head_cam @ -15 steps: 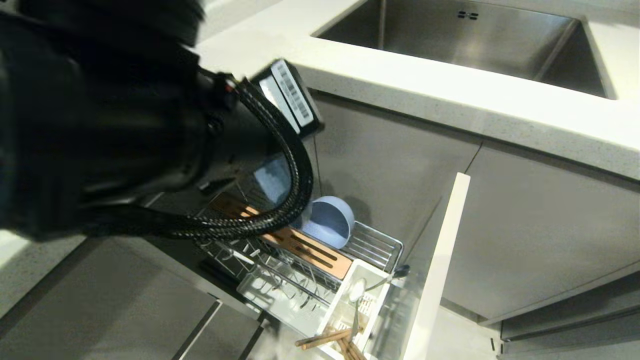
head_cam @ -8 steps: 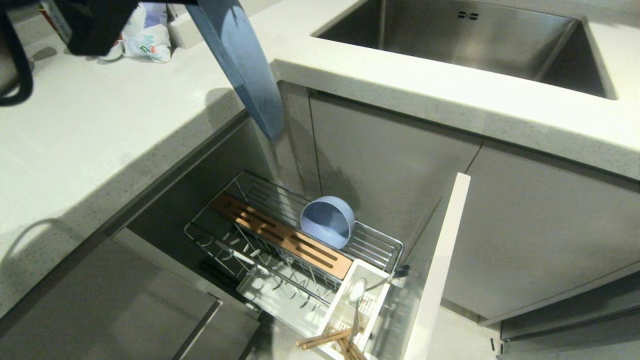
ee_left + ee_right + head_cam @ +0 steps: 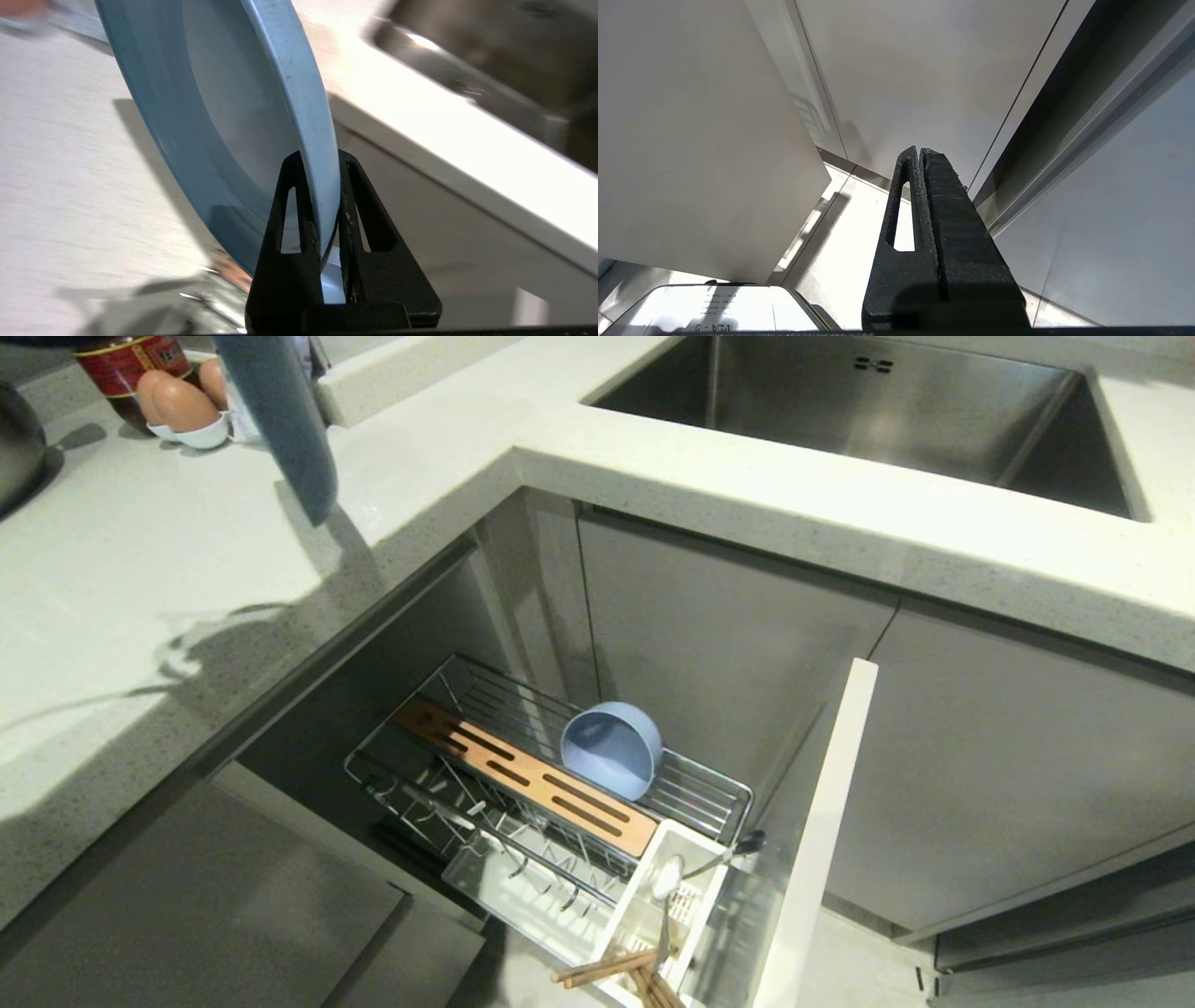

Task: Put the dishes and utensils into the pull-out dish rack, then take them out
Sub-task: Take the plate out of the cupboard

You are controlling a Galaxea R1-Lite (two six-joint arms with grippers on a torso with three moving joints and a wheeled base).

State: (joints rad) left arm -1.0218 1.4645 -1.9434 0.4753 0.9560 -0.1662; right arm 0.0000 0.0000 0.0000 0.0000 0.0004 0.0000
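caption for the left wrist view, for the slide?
Left gripper jaws clamp the rim of the pale blue plate, held on edge above the white countertop.

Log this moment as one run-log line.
left claw: shut on plate rim, over counter | right claw: shut, parked | rack: bowl, spoon, chopsticks

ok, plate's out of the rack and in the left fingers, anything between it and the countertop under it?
Nothing visible. The plate hangs on edge, pinched at its rim by the left gripper, over a bare patch of countertop. The eggs and bottle sit further back, off to the side.
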